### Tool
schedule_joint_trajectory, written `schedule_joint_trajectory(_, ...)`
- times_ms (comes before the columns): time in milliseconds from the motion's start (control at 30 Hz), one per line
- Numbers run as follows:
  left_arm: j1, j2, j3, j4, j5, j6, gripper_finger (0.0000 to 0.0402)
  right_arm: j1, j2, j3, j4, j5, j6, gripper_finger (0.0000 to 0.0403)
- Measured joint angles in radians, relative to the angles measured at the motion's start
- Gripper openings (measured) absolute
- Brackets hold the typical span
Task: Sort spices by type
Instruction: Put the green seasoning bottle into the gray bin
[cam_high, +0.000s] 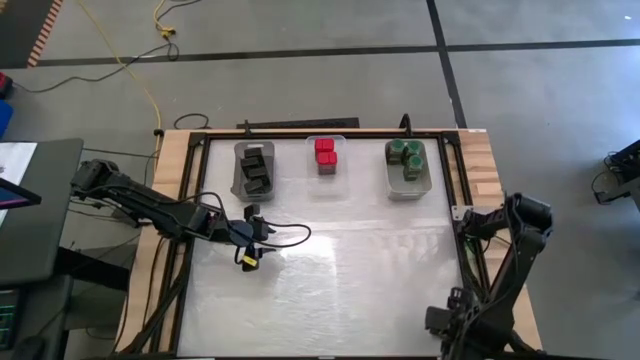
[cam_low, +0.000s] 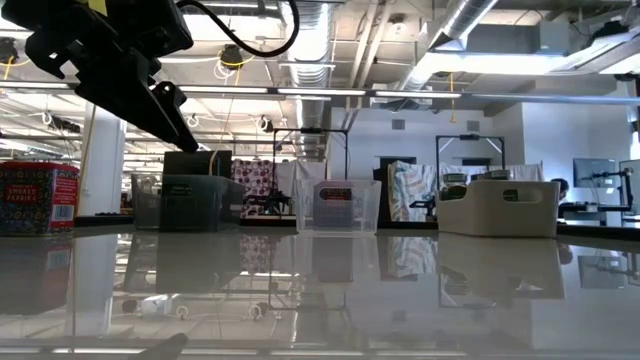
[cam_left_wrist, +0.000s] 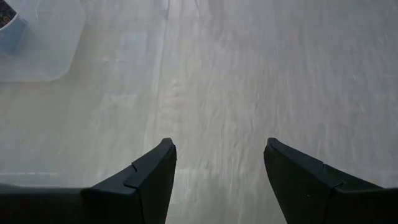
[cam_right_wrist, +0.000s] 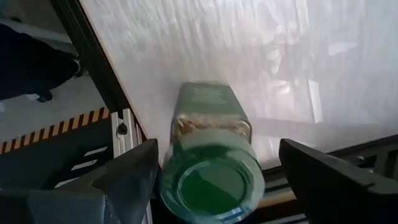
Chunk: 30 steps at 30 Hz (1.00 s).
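Three bins stand along the far edge. One holds black boxes (cam_high: 255, 168), the middle one red boxes (cam_high: 325, 155), and the third green-lidded jars (cam_high: 407, 160). My left gripper (cam_high: 251, 243) hangs open over bare table in front of the black-box bin, with nothing between its fingers (cam_left_wrist: 217, 149). My right gripper (cam_high: 445, 320) is at the near right corner, open (cam_right_wrist: 219, 146). A green-lidded jar (cam_right_wrist: 211, 162) sits between its fingers by the table's edge, lid toward the camera. In the high view the arm hides this jar. A red tin (cam_low: 35, 198) shows at the low view's left. My right gripper has the jar's green lid (cam_right_wrist: 208, 183) close beside one finger (cam_right_wrist: 134, 171), while the other finger stands well clear of it. I cannot tell whether the near finger touches the lid.
A dark metal frame rail (cam_right_wrist: 93, 62) runs along the table's edge next to the jar, with floor beyond it. The wide middle of the table (cam_high: 350, 280) lies between the two arms. In the low view the three bins (cam_low: 338, 205) stand in a row at the far side.
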Motion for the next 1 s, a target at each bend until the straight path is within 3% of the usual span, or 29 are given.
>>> schedule_joint_trajectory(233,0.000,0.000,0.000,0.001,0.000,0.000,0.0233,0.006,0.037,0.000,0.048,0.001,0.001,0.0348)
schedule_joint_trajectory(633,0.000,0.000,0.000,0.008,0.000,0.000,0.0233,0.063,0.047,-0.003,0.049,0.046,0.179,0.0284)
schedule_joint_trajectory(1000,0.000,0.000,0.000,0.008,0.000,0.000,0.0233,0.062,0.047,-0.004,0.039,0.114,0.199,0.0224)
